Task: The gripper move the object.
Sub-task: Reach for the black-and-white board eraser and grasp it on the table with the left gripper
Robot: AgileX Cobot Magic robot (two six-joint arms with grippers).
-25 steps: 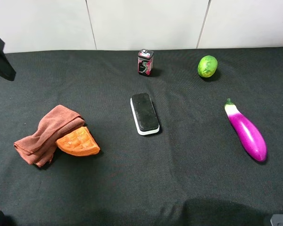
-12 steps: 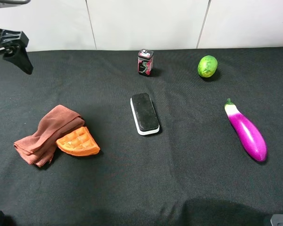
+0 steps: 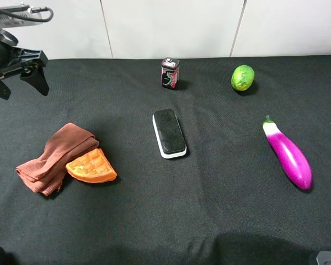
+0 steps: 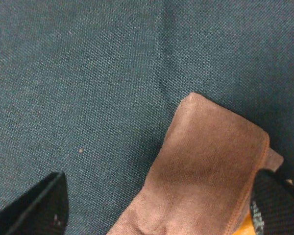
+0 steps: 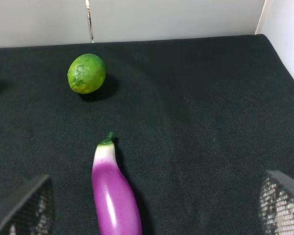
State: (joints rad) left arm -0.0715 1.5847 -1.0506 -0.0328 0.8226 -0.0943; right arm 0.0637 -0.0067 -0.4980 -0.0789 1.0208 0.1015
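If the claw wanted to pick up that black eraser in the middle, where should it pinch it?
Probably from straight above, pinching the eraser across its narrow width at mid-length, on its two long white sides. It lies flat, felt up, and is far longer than wide.
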